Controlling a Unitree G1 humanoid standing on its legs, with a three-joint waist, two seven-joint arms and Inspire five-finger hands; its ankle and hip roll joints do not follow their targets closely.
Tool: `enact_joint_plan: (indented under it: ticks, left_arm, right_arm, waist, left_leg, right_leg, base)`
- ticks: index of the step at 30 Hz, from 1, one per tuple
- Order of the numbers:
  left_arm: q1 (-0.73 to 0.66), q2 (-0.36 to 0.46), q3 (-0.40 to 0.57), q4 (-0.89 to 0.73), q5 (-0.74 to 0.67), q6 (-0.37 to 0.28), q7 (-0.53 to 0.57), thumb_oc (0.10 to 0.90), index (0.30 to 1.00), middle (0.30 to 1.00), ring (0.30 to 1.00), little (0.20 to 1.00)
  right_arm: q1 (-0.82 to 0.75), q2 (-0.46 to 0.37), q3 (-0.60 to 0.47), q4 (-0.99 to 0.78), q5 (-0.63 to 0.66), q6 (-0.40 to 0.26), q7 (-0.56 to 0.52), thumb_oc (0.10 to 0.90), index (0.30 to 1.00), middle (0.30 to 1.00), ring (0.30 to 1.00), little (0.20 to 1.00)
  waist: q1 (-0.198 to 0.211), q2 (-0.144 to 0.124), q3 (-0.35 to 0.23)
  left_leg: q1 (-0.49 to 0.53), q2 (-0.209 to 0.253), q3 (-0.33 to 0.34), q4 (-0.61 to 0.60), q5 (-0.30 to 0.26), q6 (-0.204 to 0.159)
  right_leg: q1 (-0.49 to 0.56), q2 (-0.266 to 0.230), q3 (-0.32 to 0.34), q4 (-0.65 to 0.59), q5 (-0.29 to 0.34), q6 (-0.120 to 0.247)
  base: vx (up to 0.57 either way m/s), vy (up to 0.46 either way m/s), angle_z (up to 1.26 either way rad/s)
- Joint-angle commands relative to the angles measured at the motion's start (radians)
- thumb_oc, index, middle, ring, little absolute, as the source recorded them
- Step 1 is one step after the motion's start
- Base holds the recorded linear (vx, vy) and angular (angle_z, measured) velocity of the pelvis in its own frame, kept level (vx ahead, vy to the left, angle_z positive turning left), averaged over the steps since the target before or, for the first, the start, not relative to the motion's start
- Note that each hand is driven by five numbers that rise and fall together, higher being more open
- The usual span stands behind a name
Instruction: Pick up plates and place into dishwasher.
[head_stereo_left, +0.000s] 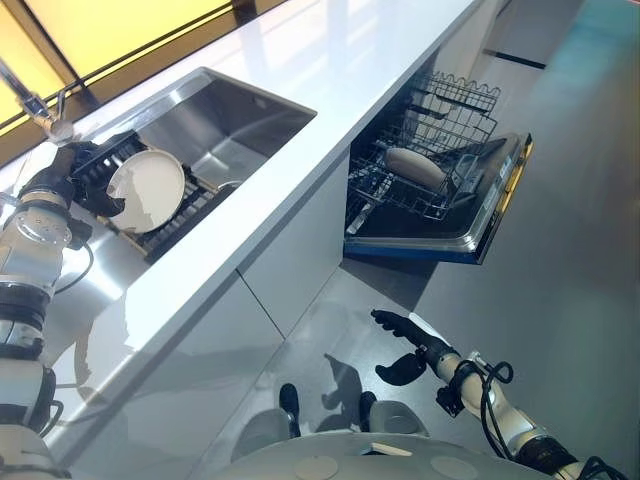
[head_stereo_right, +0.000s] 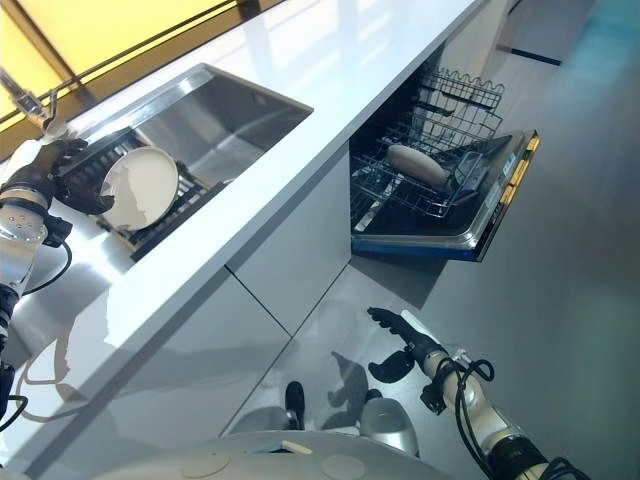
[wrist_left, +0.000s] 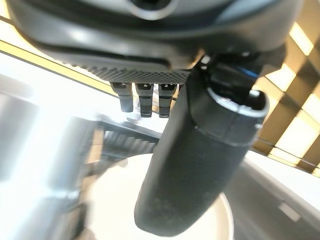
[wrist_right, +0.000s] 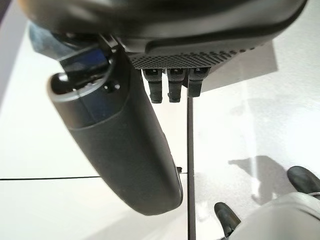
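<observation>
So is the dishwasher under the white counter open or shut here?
Open. The dishwasher's door is folded down flat, and the wire lower rack is pulled out over it, with a pale dish lying in it.

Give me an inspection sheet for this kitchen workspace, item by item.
Surface: white counter with a steel sink.
Job's things: white plate tilted on a dark rack in the sink; dishwasher door down, wire basket pulled out, one pale dish in it.
Clutter: nothing seen.
Hands: left hand at the plate's edge, grip not clear; right hand low over the floor, fingers relaxed, holding nothing.
Cables: black ones looping along both arms.
Surroundings: tap behind the sink, grey floor, yellow-lit window.
</observation>
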Motion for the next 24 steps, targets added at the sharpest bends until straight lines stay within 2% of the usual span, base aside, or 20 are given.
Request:
enact_joint_plan:
  ticks: [1,3,4,7,9,11,13,15,16,18,20,22,24]
  left_arm:
    - [-0.051,0.081,0.119,-0.103,0.01,-0.026,0.096,0.8,0.9,0.9,0.9,0.9]
    - [-0.059,0.101,0.12,-0.081,-0.01,-0.048,0.088,0.8,0.9,0.9,0.9,0.9]
    - [-0.054,0.103,0.12,-0.071,-0.021,-0.068,0.099,0.8,0.9,0.9,0.9,0.9]
    - [-0.031,0.09,0.143,-0.076,-0.014,-0.091,0.112,0.8,0.9,0.9,0.9,0.9]
    - [-0.029,0.083,0.15,-0.069,0.002,-0.128,0.113,0.8,0.9,0.9,0.9,0.9]
    - [-0.031,0.091,0.16,-0.065,-0.011,-0.157,0.109,0.8,0.9,0.9,0.9,0.9]
    - [-0.004,0.101,0.183,-0.084,-0.004,-0.171,0.091,0.8,0.9,0.9,0.9,0.9]
    - [0.013,0.105,0.186,-0.084,0.012,-0.191,0.094,0.8,0.9,0.9,0.9,0.9]
    - [0.009,0.107,0.181,-0.081,0.01,-0.194,0.092,0.8,0.9,0.9,0.9,0.9]
    - [-0.007,0.125,0.177,-0.073,-0.002,-0.188,0.092,0.8,0.9,0.9,0.9,0.9]
    - [-0.027,0.132,0.172,-0.049,-0.016,-0.195,0.094,0.8,0.9,0.9,0.9,0.9]
    - [-0.063,0.129,0.148,-0.036,-0.027,-0.192,0.09,0.8,0.9,0.9,0.9,0.9]
    - [-0.07,0.125,0.14,-0.045,-0.024,-0.185,0.089,0.8,0.9,0.9,0.9,0.9]
  right_arm:
    - [-0.036,-0.025,-0.011,-0.068,0.046,-0.087,-0.022,0.8,0.9,0.9,0.9,0.9]
    - [-0.039,-0.03,-0.009,-0.047,0.038,-0.097,-0.014,0.8,0.9,0.9,0.9,0.9]
    - [-0.035,-0.035,-0.011,-0.039,0.029,-0.105,-0.008,0.8,0.9,0.9,0.9,0.9]
    - [-0.016,-0.046,-0.024,-0.042,0.01,-0.11,0.0,0.8,0.9,0.9,0.9,0.9]
    - [-0.012,-0.049,-0.029,-0.048,-0.005,-0.102,-0.006,0.8,0.9,0.9,0.9,0.9]
    - [-0.012,-0.039,-0.028,-0.054,-0.026,-0.084,-0.021,0.8,0.9,0.9,0.9,0.9]
    - [0.006,-0.035,-0.033,-0.102,-0.003,-0.055,-0.017,0.8,0.9,0.9,0.9,0.9]
    - [0.015,-0.027,-0.031,-0.13,-0.015,-0.055,-0.005,0.8,0.9,0.9,0.9,0.9]
    - [0.015,-0.025,-0.029,-0.136,-0.013,-0.054,-0.004,0.8,0.9,0.9,0.9,0.9]
    - [0.006,-0.011,-0.015,-0.148,-0.02,-0.059,0.002,0.8,0.9,0.9,0.9,0.9]
    - [-0.006,0.0,-0.002,-0.149,-0.034,-0.063,-0.001,0.8,0.9,0.9,0.9,0.9]
    - [-0.028,0.01,0.007,-0.144,-0.037,-0.057,-0.016,0.8,0.9,0.9,0.9,0.9]
    - [-0.039,0.011,0.009,-0.142,-0.035,-0.058,-0.021,0.8,0.9,0.9,0.9,0.9]
  waist:
    - [-0.011,0.05,-0.03]
    - [0.0,0.073,-0.035]
    - [0.009,0.08,-0.034]
    - [0.019,0.085,-0.035]
    - [0.027,0.087,-0.04]
    - [0.035,0.078,-0.049]
    - [0.042,0.067,-0.055]
    - [0.044,0.058,-0.059]
    - [0.046,0.057,-0.062]
    - [0.057,0.057,-0.073]
    - [0.059,0.058,-0.079]
    - [0.054,0.057,-0.082]
    - [0.05,0.054,-0.079]
  left_leg:
    - [0.026,0.023,0.026,-0.031,-0.13,0.106]
    - [0.053,0.066,0.001,-0.246,-0.091,0.088]
    - [0.06,0.097,-0.012,-0.334,-0.048,0.065]
    - [0.039,0.131,-0.016,-0.381,-0.01,0.04]
    - [0.005,0.144,-0.012,-0.332,-0.024,0.033]
    - [0.005,0.118,-0.015,-0.295,-0.07,0.047]
    - [-0.003,0.087,-0.01,-0.233,-0.111,0.07]
    - [0.008,0.061,0.003,-0.206,-0.141,0.101]
    - [0.014,0.055,0.006,-0.205,-0.146,0.109]
    - [0.044,0.035,0.048,-0.207,-0.17,0.128]
    - [0.076,0.025,0.085,-0.227,-0.183,0.139]
    - [0.102,0.007,0.115,-0.25,-0.195,0.147]
    - [0.111,-0.002,0.126,-0.259,-0.201,0.151]
  right_leg:
    - [0.066,0.063,0.017,-0.1,0.023,0.043]
    - [0.095,0.064,0.032,-0.109,0.001,0.054]
    - [0.125,0.059,0.044,-0.121,-0.01,0.062]
    - [0.19,0.031,0.056,-0.14,-0.034,0.084]
    - [0.225,-0.026,0.041,-0.129,-0.057,0.119]
    - [0.233,-0.084,0.025,-0.113,-0.057,0.157]
    - [0.204,-0.136,0.006,-0.068,-0.022,0.179]
    - [0.159,-0.178,-0.006,-0.006,0.051,0.169]
    - [0.148,-0.186,-0.008,0.008,0.068,0.165]
    - [0.119,-0.226,-0.058,0.041,0.134,0.161]
    - [0.09,-0.219,-0.08,0.04,0.145,0.161]
    - [0.041,-0.144,-0.111,-0.02,0.115,0.152]
    - [0.013,-0.108,-0.123,-0.052,0.108,0.148]
  base:
    - [0.3,0.332,-0.09]
    - [0.41,0.423,-0.1]
    - [0.45,0.447,0.07]
    - [0.36,0.404,0.16]
    - [0.38,0.552,0.1]
    - [0.36,0.554,-0.35]
    - [0.32,0.551,-0.57]
    - [0.24,0.425,-0.29]
    - [0.2,0.342,-0.26]
    - [0.19,0.338,-0.14]
    - [0.14,0.257,-0.21]
    - [0.1,0.185,-0.45]
    - [0.05,0.069,-0.43]
